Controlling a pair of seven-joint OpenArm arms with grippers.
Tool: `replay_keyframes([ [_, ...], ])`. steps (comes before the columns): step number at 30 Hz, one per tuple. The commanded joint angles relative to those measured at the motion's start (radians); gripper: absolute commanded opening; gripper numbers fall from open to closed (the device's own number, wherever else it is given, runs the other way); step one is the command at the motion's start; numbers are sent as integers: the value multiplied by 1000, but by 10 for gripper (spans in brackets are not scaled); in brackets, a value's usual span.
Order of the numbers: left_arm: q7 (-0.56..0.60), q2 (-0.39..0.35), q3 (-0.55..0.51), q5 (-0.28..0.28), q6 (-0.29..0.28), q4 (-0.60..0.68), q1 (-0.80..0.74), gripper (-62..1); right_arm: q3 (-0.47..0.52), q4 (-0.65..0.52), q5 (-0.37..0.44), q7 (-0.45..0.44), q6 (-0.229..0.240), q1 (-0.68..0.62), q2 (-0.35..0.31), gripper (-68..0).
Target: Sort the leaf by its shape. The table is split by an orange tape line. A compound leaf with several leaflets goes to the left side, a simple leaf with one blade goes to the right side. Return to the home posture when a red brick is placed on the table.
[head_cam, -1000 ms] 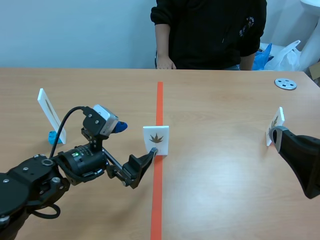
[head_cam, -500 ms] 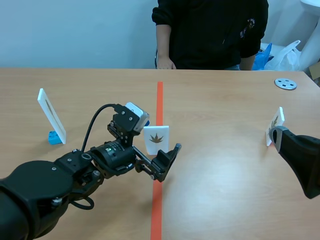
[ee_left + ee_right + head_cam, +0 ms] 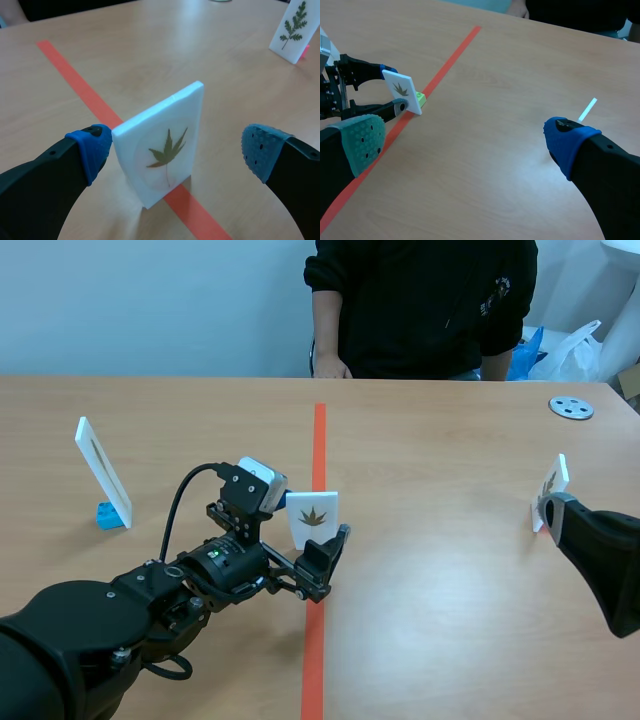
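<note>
A white card (image 3: 312, 519) printed with a brown palmate leaf of several pointed lobes stands upright on the orange tape line (image 3: 318, 440). My left gripper (image 3: 308, 533) is open around it. In the left wrist view the card (image 3: 162, 145) stands between the blue pads: one pad (image 3: 96, 146) is close beside its edge, the other pad (image 3: 261, 150) well clear. The right wrist view shows the same card (image 3: 401, 89) on a green base, far ahead. My right gripper (image 3: 467, 140) is open and holds nothing, low at the table's right (image 3: 560, 520).
A card with a thin leaf (image 3: 100, 468) on a blue base stands at the left. Near my right gripper stands a card with a fern-like leaf (image 3: 292, 26), also visible from the scene camera (image 3: 552, 483). A grey disc (image 3: 571, 407) lies far right. A person (image 3: 420, 300) sits across the table.
My left arm swung right from beside the card, then drew back a little and lowered. Its open fingers now straddle the card. The right arm has kept still.
</note>
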State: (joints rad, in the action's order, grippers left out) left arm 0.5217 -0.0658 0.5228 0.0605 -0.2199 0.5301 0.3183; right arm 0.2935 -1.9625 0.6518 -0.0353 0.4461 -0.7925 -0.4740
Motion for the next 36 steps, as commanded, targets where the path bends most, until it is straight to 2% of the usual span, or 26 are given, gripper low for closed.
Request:
replay_keyframes([
  [1,5,13,-5,7,-3,24,11,-59,11,-5,8,-11,0,11,-7,4],
  [6,-3,16,-5,7,-3,24,11,-69,11,-5,8,-11,0,11,-7,4],
  [11,-25,16,-5,7,-3,24,11,-226,11,-5,15,-11,0,11,-8,4],
  [16,-41,16,-5,7,-3,24,11,-326,11,-5,15,-11,0,11,-8,4],
  [22,-56,15,-5,7,-3,24,11,-483,11,-5,15,-11,0,11,-8,4],
  [27,-59,15,-5,7,-5,24,11,-554,11,-5,15,-11,0,11,-8,4],
  [29,-58,12,-5,12,-30,24,9,-555,11,-5,15,-11,0,11,-8,4],
  [32,-59,1,-5,60,-75,39,7,-555,11,-5,23,-11,0,11,-8,4],
  [36,-110,-39,-9,122,-87,141,-28,-556,11,-5,34,-11,0,11,-8,4],
])
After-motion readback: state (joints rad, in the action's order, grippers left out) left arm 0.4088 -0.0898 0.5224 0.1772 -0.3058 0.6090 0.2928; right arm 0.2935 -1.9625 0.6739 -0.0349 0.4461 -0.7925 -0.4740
